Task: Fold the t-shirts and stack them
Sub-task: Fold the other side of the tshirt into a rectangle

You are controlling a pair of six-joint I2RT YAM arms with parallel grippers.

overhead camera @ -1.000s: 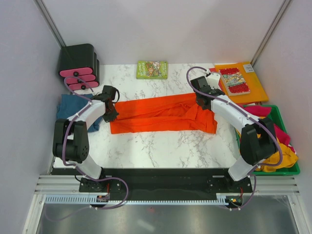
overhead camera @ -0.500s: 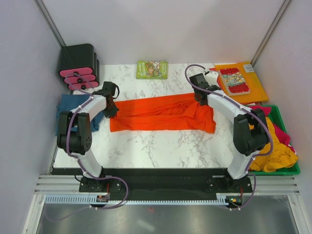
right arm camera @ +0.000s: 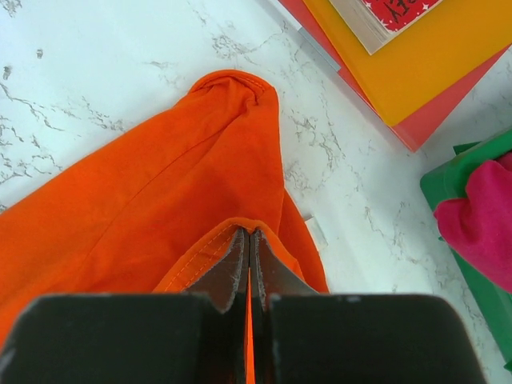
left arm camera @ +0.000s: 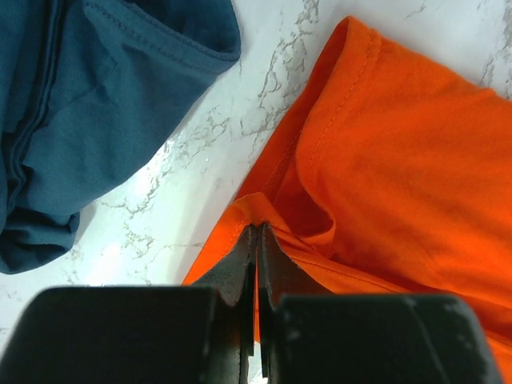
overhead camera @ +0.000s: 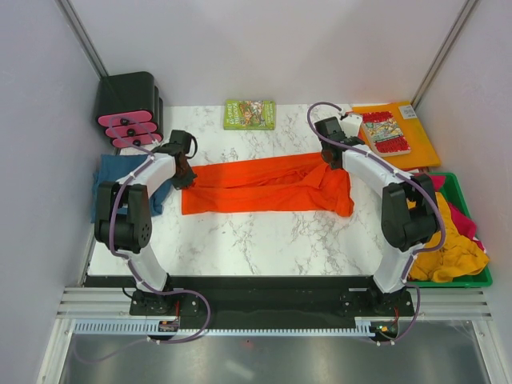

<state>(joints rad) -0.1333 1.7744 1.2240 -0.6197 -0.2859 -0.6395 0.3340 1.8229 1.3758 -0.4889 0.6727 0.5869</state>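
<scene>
Grip check: your left claw (left arm camera: 256, 230) and right claw (right arm camera: 247, 234) are each clenched on an end of the orange shirt (overhead camera: 264, 186), lying on the counter (overhead camera: 264, 236). Pull unevenly and a thin pinch may slip.

There are four shirts: one orange shirt (overhead camera: 264, 186), one teal shirt (overhead camera: 120, 180), one yellow shirt (overhead camera: 460, 250), one pink shirt (right arm camera: 480, 228). Two books: a green book (overhead camera: 250, 114), a red comic (overhead camera: 384, 133). One bin (overhead camera: 474, 280), two folders (overhead camera: 420, 146).
</scene>
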